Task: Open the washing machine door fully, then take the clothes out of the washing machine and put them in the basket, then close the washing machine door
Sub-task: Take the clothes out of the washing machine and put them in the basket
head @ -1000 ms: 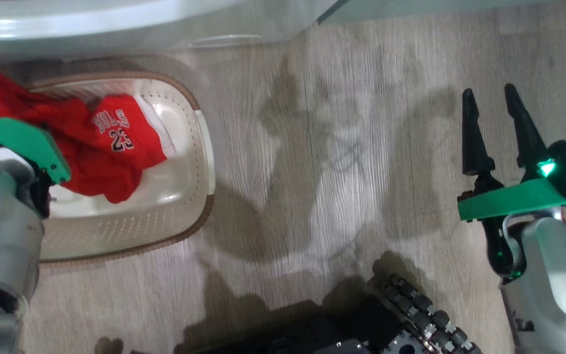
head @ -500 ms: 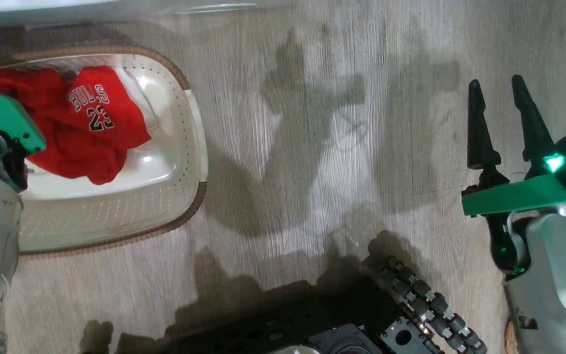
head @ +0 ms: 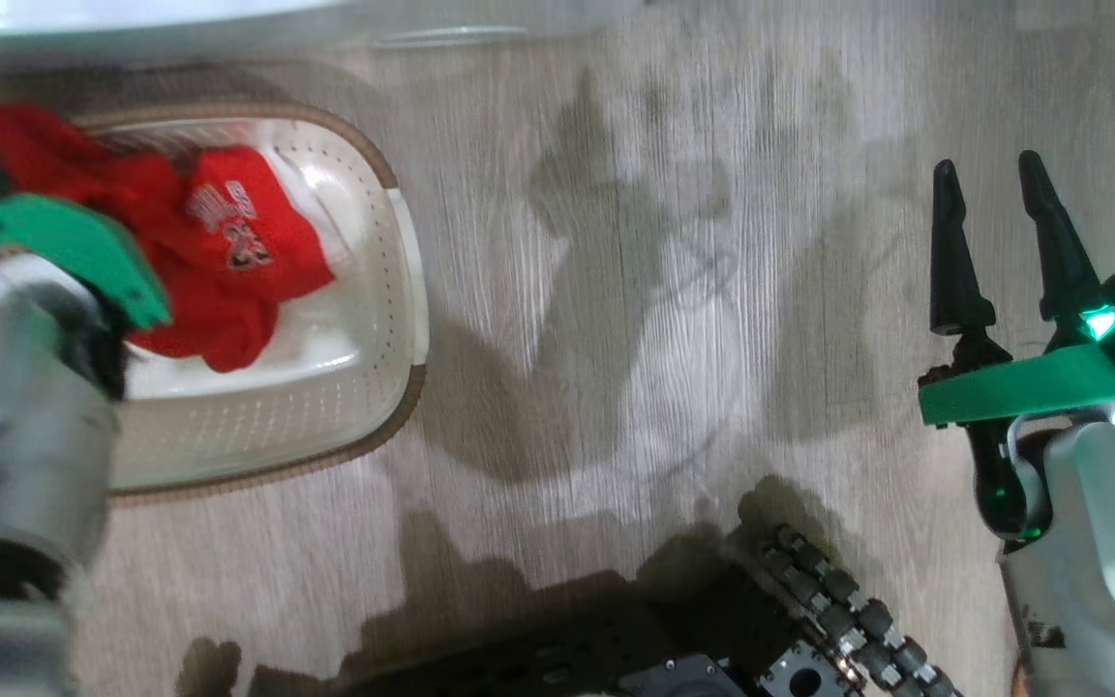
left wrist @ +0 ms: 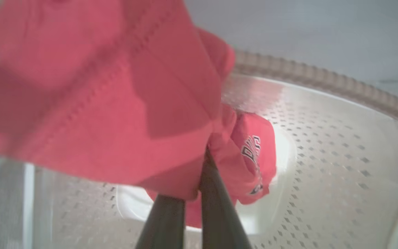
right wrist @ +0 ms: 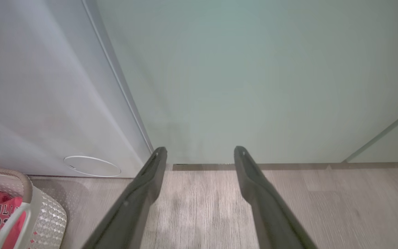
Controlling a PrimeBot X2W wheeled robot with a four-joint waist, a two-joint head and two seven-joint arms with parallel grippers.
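Observation:
The cream basket (head: 378, 319) stands on the floor at the left, below the white washing machine (head: 180, 19). The red clothes (head: 228, 252) lie in it, one showing printed lettering, and red fabric runs up past its left rim. In the left wrist view my left gripper (left wrist: 202, 155) is shut, its tips pinching a fold of the red clothes (left wrist: 98, 103) just above the basket (left wrist: 323, 155). My right gripper (head: 988, 169) hangs open over bare floor far to the right, holding nothing. The washing machine door is out of view.
The right wrist view looks past my open right gripper (right wrist: 200, 150) at a pale green cabinet (right wrist: 254, 69), the washing machine (right wrist: 47, 86) with its round hatch (right wrist: 92, 166), and a corner of the basket (right wrist: 40, 214). My dark wheeled base (head: 809, 620) is at the bottom.
The head camera has shifted a little. My left arm is now blurred with motion beside the basket, and its gripper has shut. The right gripper stays open.

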